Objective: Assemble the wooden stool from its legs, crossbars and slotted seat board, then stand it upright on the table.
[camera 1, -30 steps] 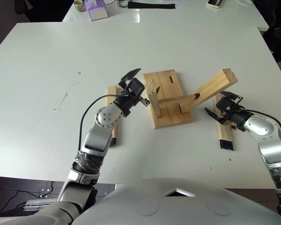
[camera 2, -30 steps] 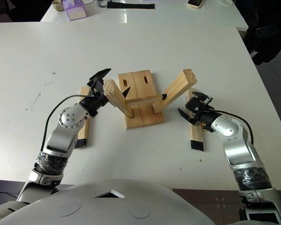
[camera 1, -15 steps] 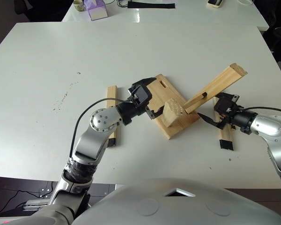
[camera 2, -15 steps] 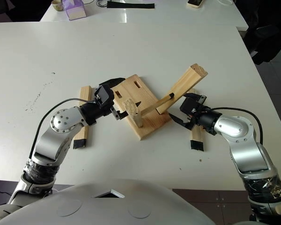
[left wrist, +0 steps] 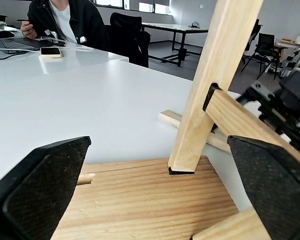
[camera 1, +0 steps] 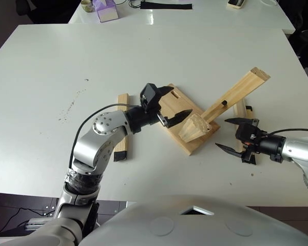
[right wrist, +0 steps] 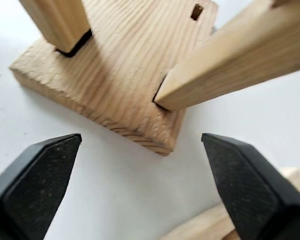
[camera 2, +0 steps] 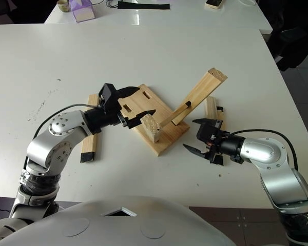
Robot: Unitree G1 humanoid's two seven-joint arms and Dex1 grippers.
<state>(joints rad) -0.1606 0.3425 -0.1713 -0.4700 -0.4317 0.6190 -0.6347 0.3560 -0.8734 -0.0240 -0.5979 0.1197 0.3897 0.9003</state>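
Note:
The slotted seat board [camera 1: 173, 105] lies flat on the table, turned at an angle. Two legs stand in its slots: a short-looking one [camera 1: 193, 127] tips toward me, and a long one [camera 1: 237, 94] leans out to the right. A crossbar [camera 1: 214, 109] joins them. My left gripper [camera 1: 173, 103] is open over the board's left part, its fingers [left wrist: 40, 190] well above the board [left wrist: 150, 207] and touching nothing. Near the table's front, right of the board's corner [right wrist: 125, 85], my right gripper [camera 1: 233, 135] is open and holds nothing.
One loose wooden piece [camera 1: 122, 99] lies left of the board, partly under my left arm. Another [camera 1: 241, 109] lies behind my right gripper. A second table at the back carries a box [camera 1: 106, 9] and small items. Bare tabletop stretches left and far.
The partly built stool turned on the table a second ago and now rests. My left gripper has risen a little and turned by the near leg. My right gripper has moved toward the front edge.

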